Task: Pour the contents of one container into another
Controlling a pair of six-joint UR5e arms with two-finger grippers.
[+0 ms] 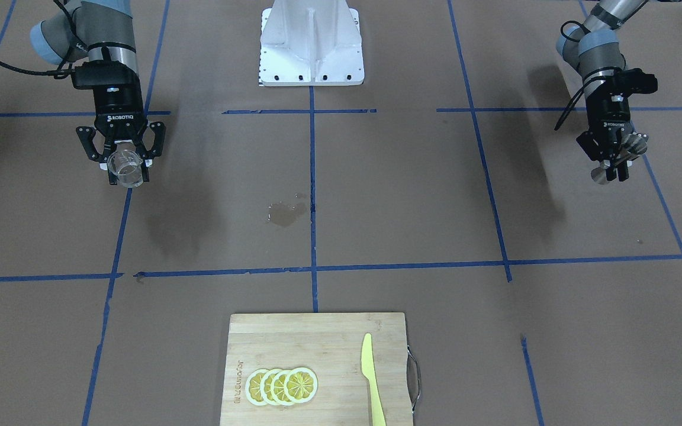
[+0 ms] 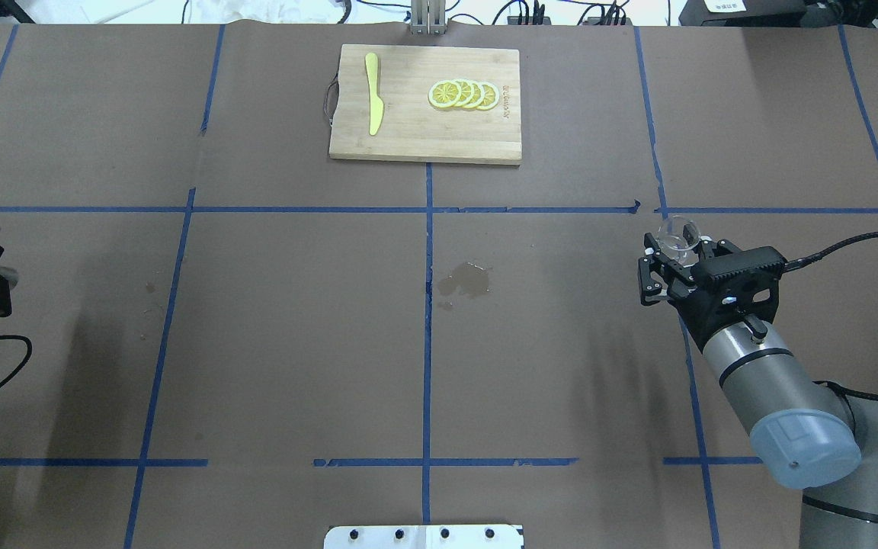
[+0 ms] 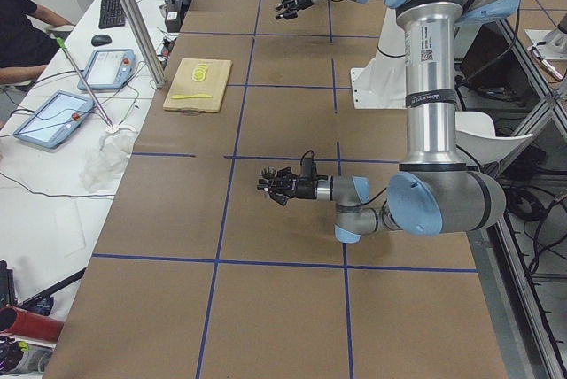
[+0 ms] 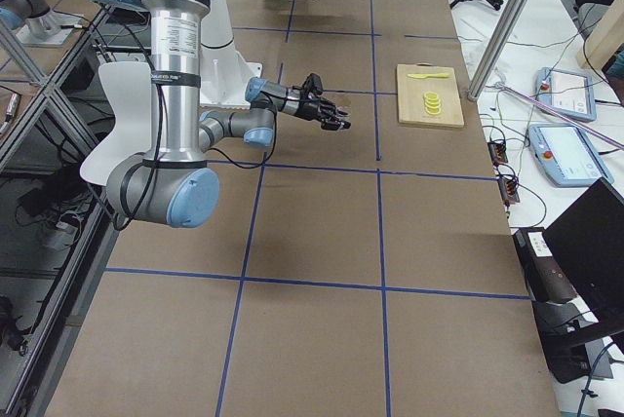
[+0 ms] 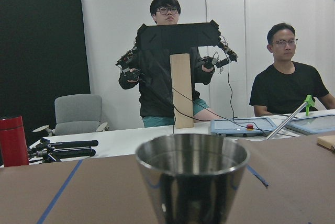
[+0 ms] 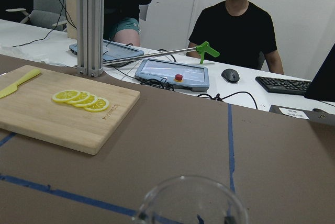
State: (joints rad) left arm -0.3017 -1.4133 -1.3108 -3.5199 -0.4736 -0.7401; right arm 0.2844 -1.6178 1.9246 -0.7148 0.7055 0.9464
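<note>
A short clear glass cup point(image 1: 123, 169) is clamped between the right gripper point(image 1: 126, 165) jaws; a grey steel hourglass jigger point(image 1: 635, 142) is clamped at its waist by the left gripper point(image 1: 614, 165).

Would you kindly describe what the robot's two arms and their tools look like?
The right arm and left arm are silver-grey metal tubes with pale blue caps at the joints. Each ends in a black two-finger tool. The right tool and left tool both bear white ROBOTIQ lettering. A black cable trails from the right wrist.
</note>
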